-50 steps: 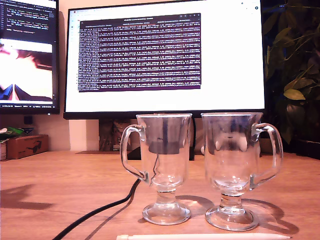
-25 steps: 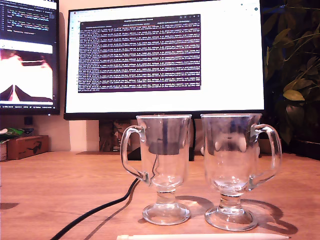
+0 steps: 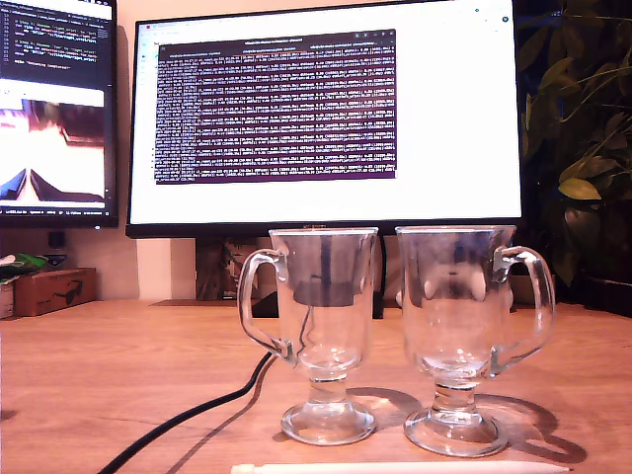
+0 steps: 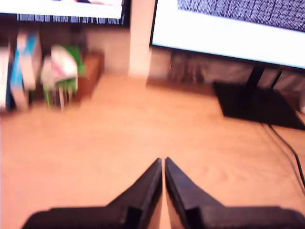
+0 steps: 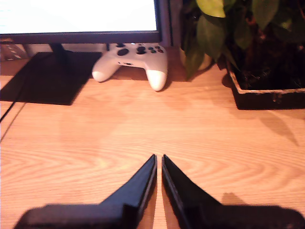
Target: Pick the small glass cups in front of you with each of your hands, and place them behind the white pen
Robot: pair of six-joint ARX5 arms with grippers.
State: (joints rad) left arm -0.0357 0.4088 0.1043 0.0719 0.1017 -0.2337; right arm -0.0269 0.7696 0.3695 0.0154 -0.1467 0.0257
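My first gripper point(image 4: 164, 161) and my second gripper point(image 5: 158, 157) hang pressed together and empty above bare bench point(image 3: 99, 365). Neither wrist view shows the two glass mugs point(image 3: 321, 331) point(image 3: 462, 336), which stand side by side just behind the white pen point(image 3: 400, 468).

My first gripper point(image 4: 163, 161) has its two black pointed jaws drawn together, only a thin slit between the tips, nothing held. It hangs above bare wood, its picture blurred. My second gripper point(image 5: 158, 157) shows the same pose: jaws nearly touching at the tips, empty, poised over the desk. Neither arm appears in the exterior view.
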